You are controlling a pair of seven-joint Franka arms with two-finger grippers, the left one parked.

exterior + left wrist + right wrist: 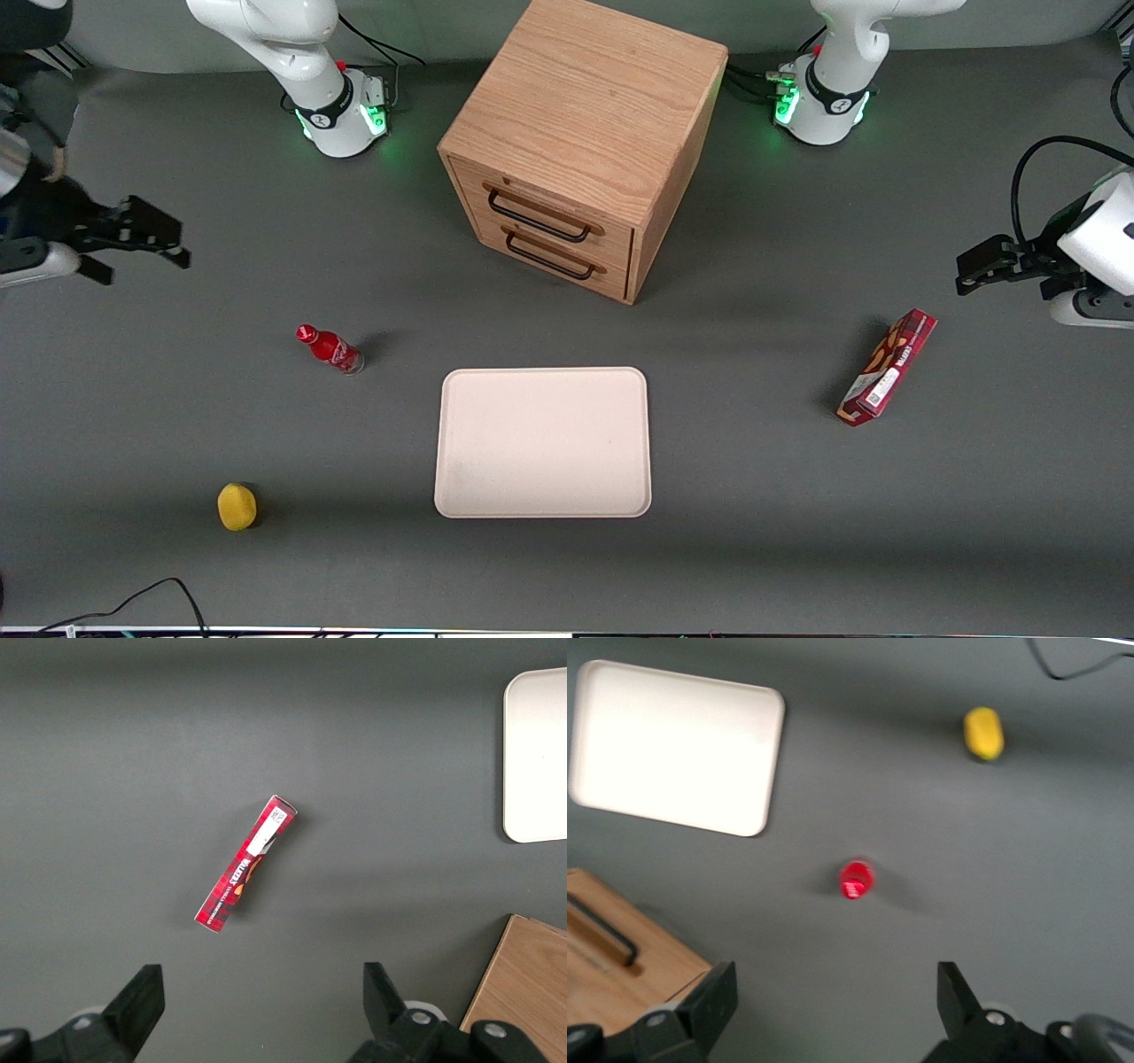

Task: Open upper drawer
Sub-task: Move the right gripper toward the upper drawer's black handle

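**Upper drawer shut; gripper open and clear of the cabinet**

Upper drawer [542, 215] sits flush in the face of the light oak cabinet [589, 115], directly above the lower drawer [554, 257]; each drawer carries a black wire pull handle; the cabinet stands at mid-width of the table [753, 532], near the edge farthest from the front camera, with its drawer face turned partly toward the working arm's end.

Gripper [142, 244] hangs above the table at the working arm's end, well apart from the cabinet; its fingers [709, 1005] are spread wide and hold nothing.

Cream tray [542, 441] lies flat in front of the cabinet, nearer the front camera; red bottle [330, 348] stands between the tray and the working arm's end; yellow lemon [236, 506] rests nearer the front camera than the bottle, close to the table's near edge; red snack box [887, 367] lies toward the parked arm's end of the table.
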